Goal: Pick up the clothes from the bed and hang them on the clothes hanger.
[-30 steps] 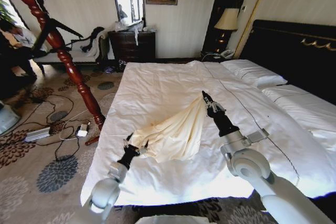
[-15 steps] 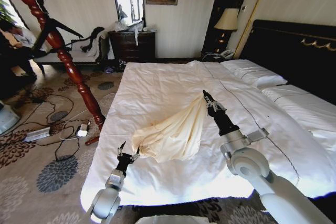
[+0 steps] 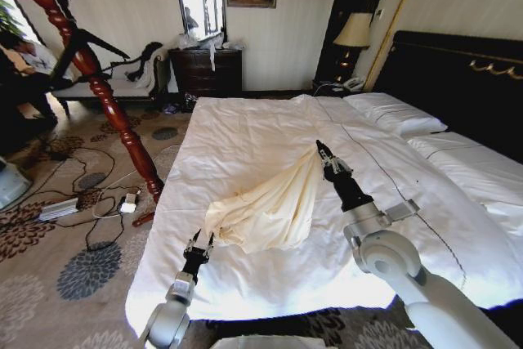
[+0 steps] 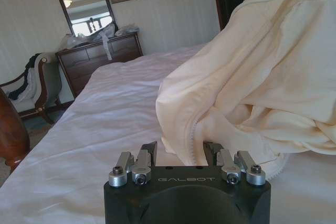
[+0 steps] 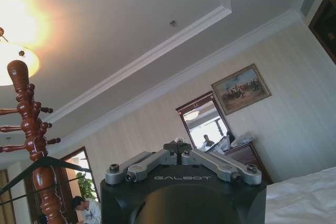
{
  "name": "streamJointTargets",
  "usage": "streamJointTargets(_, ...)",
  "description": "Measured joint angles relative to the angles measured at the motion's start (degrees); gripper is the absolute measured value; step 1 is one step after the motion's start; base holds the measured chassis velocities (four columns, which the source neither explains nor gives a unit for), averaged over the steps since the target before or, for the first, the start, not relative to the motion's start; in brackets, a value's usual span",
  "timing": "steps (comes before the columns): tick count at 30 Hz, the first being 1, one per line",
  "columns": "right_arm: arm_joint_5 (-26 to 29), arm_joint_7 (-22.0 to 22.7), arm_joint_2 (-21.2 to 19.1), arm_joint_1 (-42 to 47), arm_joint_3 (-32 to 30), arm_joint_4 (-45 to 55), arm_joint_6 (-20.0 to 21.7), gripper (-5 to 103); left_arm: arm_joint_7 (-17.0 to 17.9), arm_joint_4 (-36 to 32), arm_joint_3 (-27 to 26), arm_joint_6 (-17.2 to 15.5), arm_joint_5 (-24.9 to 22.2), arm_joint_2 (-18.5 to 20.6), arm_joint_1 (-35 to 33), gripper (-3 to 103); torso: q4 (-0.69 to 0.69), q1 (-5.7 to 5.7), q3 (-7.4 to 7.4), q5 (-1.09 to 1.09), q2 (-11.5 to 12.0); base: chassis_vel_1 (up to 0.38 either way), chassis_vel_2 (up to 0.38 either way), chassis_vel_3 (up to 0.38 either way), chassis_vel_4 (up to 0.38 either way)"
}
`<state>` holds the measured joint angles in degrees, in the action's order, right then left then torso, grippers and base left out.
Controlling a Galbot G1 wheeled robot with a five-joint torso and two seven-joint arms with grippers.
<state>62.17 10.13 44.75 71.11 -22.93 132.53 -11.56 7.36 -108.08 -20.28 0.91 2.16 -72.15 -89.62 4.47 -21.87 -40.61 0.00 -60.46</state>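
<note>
Holding one end of the clothes (image 3: 270, 206) clamped in its closed fingers, the right gripper (image 3: 321, 151) lifts the cream fabric into a tented, creased drape at centre frame on the bed (image 3: 245, 132). Left gripper (image 3: 198, 243), fingers spread and empty, sits at lower left beside the garment's low bunched end, near the mattress edge. Hanger (image 3: 86, 42) hangs on the stand (image 3: 90, 71), upper left, across open carpet (image 3: 65, 243).

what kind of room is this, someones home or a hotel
Probably a hotel bedroom: a very wide bed with white duvet and black gold-trimmed headboard, a bedside lamp with a cream shade beside a telephone, and a dark wood dresser under a framed mirror.
</note>
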Motion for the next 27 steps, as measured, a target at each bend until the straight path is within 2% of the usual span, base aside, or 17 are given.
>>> streamJointTargets(9, -0.1, 0.0, 0.2, 0.4, 0.0, 0.2, 0.0, 0, -0.7, 1.0, 0.6, 0.5, 0.7, -1.6, 0.5, 54, 0.00, -0.01, 0.00, 0.00, 0.0, 0.000, 0.000, 0.000, 0.000)
streamJointTargets(12, -0.1, 0.1, 0.2, 0.4, -0.2, 0.3, 0.0, 0, -0.3, 1.4, 0.6, 0.5, 1.1, -2.3, 0.8, 48, 0.00, -0.01, 0.00, 0.00, 0.0, 0.000, 0.000, 0.000, 0.000)
streamJointTargets(15, -0.1, 0.1, 0.1, 0.6, -0.5, 0.4, 0.0, 0, 0.1, 1.5, 0.6, 0.5, 1.2, -3.1, 1.0, 33, 0.00, -0.01, 0.00, 0.00, 0.0, 0.000, 0.000, 0.000, 0.000)
streamJointTargets(20, -0.1, 0.2, 0.1, 0.8, -0.7, 0.6, 0.0, 0, 0.2, 0.9, 0.6, 0.5, 1.1, -3.2, 0.9, 23, 0.00, -0.01, 0.00, 0.00, 0.0, 0.000, 0.000, 0.000, 0.000)
streamJointTargets(23, -0.1, 0.2, 0.1, 0.8, -0.9, 0.6, 0.0, 0, 0.1, 0.4, 0.3, 0.5, 0.8, -3.0, 0.7, 6, 0.00, -0.01, 0.00, 0.00, 0.0, 0.000, 0.000, 0.000, 0.000)
streamJointTargets(27, -0.1, 0.2, 0.0, 0.7, -1.0, 0.0, -0.1, 0, -0.5, -1.5, 0.0, 1.3, -0.2, -2.8, 0.2, 0, 0.00, -0.01, 0.00, -0.01, 0.0, 0.000, 0.000, 0.000, 0.000)
